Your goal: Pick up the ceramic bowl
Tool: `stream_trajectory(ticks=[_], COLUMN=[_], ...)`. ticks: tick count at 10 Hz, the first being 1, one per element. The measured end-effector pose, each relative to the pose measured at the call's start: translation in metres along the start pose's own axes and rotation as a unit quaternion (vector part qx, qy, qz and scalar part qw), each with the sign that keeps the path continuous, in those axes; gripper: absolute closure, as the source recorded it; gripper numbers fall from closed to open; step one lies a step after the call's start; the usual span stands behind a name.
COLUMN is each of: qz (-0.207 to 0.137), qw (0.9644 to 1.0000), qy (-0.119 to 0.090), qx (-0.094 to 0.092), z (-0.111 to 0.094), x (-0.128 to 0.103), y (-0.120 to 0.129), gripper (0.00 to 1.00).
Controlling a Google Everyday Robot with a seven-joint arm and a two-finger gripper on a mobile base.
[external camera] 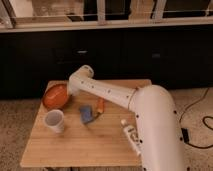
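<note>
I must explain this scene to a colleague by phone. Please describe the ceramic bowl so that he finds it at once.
Start at the light wooden table and go to its far left corner. There sits the round, glossy orange-red ceramic bowl, tipped up, with the white robot arm's gripper at its rim. It is wider than the small white cup in front of it.

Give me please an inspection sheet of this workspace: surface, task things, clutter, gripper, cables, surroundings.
Surface: wooden table, light, square top.
Task things: ceramic bowl, orange-red, tilted, at the table's far left.
Clutter: white cup upright in front of the bowl; blue object and orange object mid-table; white tube beside the arm.
Gripper: gripper at the bowl's right edge, hidden behind the arm's end.
Cables: black cable on the floor at right.
Surroundings: dark cabinets behind, speckled floor.
</note>
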Motion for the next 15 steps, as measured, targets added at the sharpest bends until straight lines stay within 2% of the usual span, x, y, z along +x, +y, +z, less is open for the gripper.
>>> stream_trajectory(ticks=[2,6,9,13,15], qz=[0.000,-0.007,-0.008,-0.015,-0.017], qw=[1.0000,0.9999,0.9998,0.9996,0.9994], qy=[0.001,0.004,0.007,0.011,0.015], qx=[0.001,0.010,0.014,0.022,0.026], z=[-0.011,0.001,-0.009,-0.002,-0.011], x=[0.005,0.003,0.009,0.008,0.012], y=[-0.003,-0.004,-0.006,-0.007,-0.011], gripper=[0.78,0.78,0.78,0.78,0.78])
